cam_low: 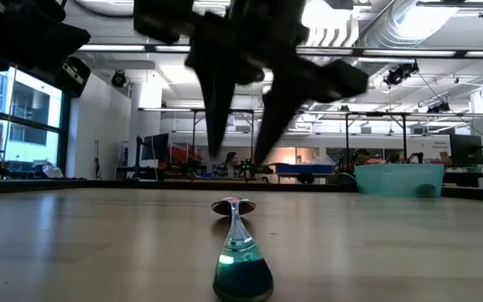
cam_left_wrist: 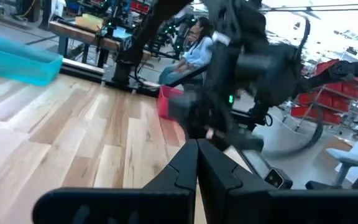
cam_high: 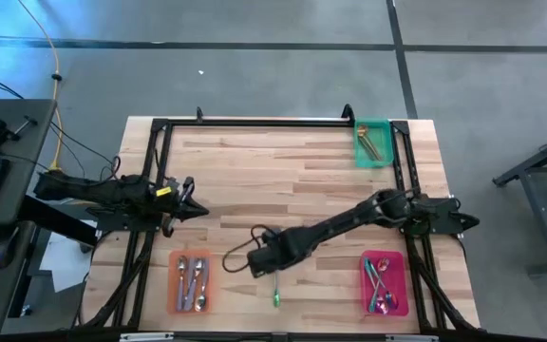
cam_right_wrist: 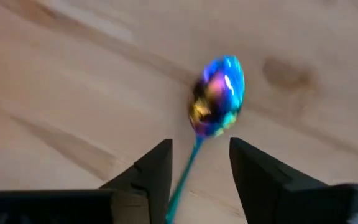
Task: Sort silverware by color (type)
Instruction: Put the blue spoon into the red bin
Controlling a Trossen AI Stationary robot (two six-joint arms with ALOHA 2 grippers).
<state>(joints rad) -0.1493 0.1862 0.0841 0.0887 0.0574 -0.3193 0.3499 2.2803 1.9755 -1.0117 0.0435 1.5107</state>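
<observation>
From above, the right gripper hangs over the table, an iridescent spoon lying at its 6 o'clock between the orange tray and pink tray. Level view: jaws apart above the spoon. Left wrist: left gripper jaws closed, empty. Right wrist: spoon's handle between parted jaws.

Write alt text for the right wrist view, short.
An iridescent rainbow spoon lies on the wooden table, its thin handle running back between the two open dark fingers of the right end effector, which sits just above it without gripping. A blurred strip of the orange tray is in view at the left edge.
</observation>
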